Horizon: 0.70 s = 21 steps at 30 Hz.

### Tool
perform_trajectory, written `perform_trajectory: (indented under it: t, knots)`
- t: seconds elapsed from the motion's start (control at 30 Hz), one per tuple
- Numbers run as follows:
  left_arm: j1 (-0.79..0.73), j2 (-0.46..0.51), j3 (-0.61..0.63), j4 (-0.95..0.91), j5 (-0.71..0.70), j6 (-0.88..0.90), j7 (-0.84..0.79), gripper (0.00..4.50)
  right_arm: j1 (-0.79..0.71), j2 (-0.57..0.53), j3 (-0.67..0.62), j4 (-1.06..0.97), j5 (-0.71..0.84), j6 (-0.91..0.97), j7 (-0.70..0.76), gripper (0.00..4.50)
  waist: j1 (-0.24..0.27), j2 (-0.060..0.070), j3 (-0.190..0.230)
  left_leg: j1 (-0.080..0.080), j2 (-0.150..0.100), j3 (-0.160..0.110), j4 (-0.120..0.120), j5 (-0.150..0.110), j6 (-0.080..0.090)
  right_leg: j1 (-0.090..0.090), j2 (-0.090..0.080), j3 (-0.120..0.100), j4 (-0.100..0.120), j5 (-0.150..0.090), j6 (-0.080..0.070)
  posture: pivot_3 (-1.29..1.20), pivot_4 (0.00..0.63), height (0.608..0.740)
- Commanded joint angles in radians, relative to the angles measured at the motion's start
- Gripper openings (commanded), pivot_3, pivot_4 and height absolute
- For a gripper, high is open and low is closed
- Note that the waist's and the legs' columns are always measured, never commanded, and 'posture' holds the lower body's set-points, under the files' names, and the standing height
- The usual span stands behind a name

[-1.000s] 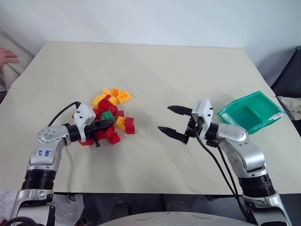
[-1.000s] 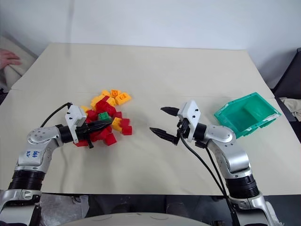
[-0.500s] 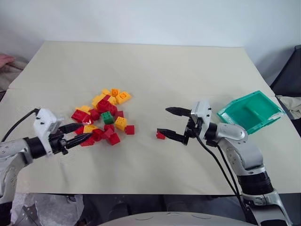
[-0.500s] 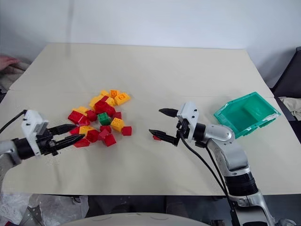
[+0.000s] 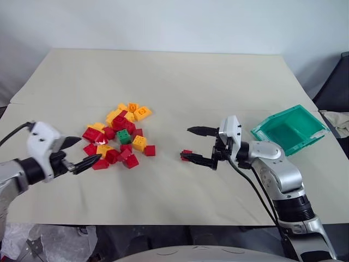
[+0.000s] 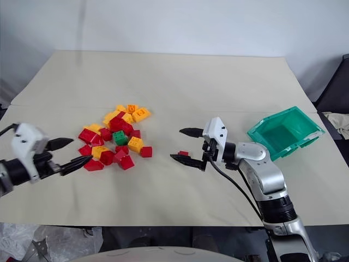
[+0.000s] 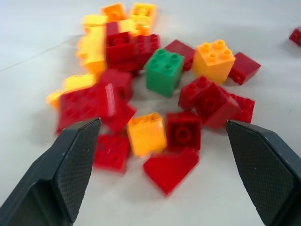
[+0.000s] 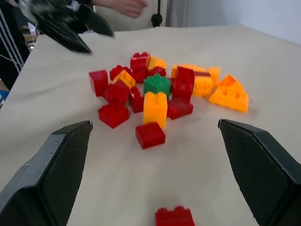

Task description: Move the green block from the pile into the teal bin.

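The green block [image 5: 125, 136] sits upright among the red and orange-yellow bricks of the pile [image 5: 112, 153], left of the table's middle. My left gripper [image 5: 90, 149] hovers open and empty at the pile's left edge, pointing at it; the green block [image 7: 164, 70] lies ahead of its fingers. My right gripper [image 5: 186, 144] is open and empty, pointing left toward the pile from mid-table, with the green block [image 8: 157, 85] well in front of it. The teal bin [image 5: 274, 137] stands tilted at the right edge of the table, behind the right arm.
A single red brick [image 5: 187, 153] lies on the table apart from the pile, beside my right gripper's lower finger [image 5: 196, 159]. A person's hand [image 8: 124, 4] shows beyond the table's far left side. Black cables hang from both wrists.
My left gripper has opened and drawn back leftward out of the pile. The bricks have spread, and one red brick has landed beside the right gripper. The right gripper has only turned slightly.
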Motion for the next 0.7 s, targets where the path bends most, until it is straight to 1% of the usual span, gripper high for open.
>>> perform_trajectory:
  t: [0.03,0.1,0.2,0.33,0.47,0.6,0.7]
  knots:
    - [-0.126,0.004,-0.096,0.019,0.01,0.109,0.067,4.49,0.002,0.012,-0.021,-0.051,0.024,-0.006,-0.027,4.5,-0.001,0.0,0.0,0.0,0.0,0.0,0.0,0.0,0.0,0.0,0.0,0.0,0.0,0.0,0.0,0.0,0.15,0.74]
    - [-0.177,0.013,-0.141,0.054,0.026,0.139,0.078,4.49,0.014,0.015,-0.018,-0.066,0.022,-0.003,-0.04,4.5,-0.004,0.0,0.0,0.0,0.0,0.0,-0.001,0.0,0.0,0.0,0.0,0.0,0.0,0.0,0.0,0.0,0.15,0.74]
    - [-0.302,0.028,-0.261,0.168,0.087,0.151,0.079,4.49,0.05,0.023,-0.019,-0.105,0.021,0.005,-0.077,4.5,-0.006,0.0,0.0,0.0,0.0,0.0,-0.003,0.0,0.0,0.0,0.001,0.001,0.0,0.0,0.0,0.0,0.15,0.74]
    - [-0.419,0.055,-0.404,0.302,0.154,0.119,0.003,4.49,0.083,0.027,-0.021,-0.14,0.019,0.01,-0.113,4.5,-0.007,0.0,0.0,0.0,0.0,0.0,-0.004,0.001,-0.001,-0.001,0.002,0.0,0.0,0.0,0.0,0.0,0.15,0.74]
    - [-0.513,0.049,-0.483,0.426,0.197,0.078,-0.065,4.49,0.095,0.029,-0.023,-0.156,0.022,0.016,-0.141,4.5,-0.004,0.0,0.0,0.0,0.0,0.001,-0.004,0.001,-0.001,-0.001,0.002,0.0,0.0,0.0,0.0,0.0,0.15,0.74]
    - [-0.616,0.052,-0.617,0.554,0.262,0.022,-0.213,4.49,0.1,0.03,-0.021,-0.162,0.021,0.017,-0.154,4.5,-0.001,0.0,0.0,0.0,-0.001,0.001,-0.004,0.001,-0.001,-0.001,0.002,0.0,0.0,0.0,0.0,0.0,0.15,0.74]
    - [-0.696,0.036,-0.705,0.639,0.317,-0.034,-0.316,4.49,0.1,0.031,-0.024,-0.155,0.02,0.011,-0.158,4.5,0.0,0.0,0.0,0.0,-0.001,0.001,-0.004,0.001,-0.001,-0.001,0.002,0.001,-0.001,0.0,0.0,0.0,0.15,0.74]
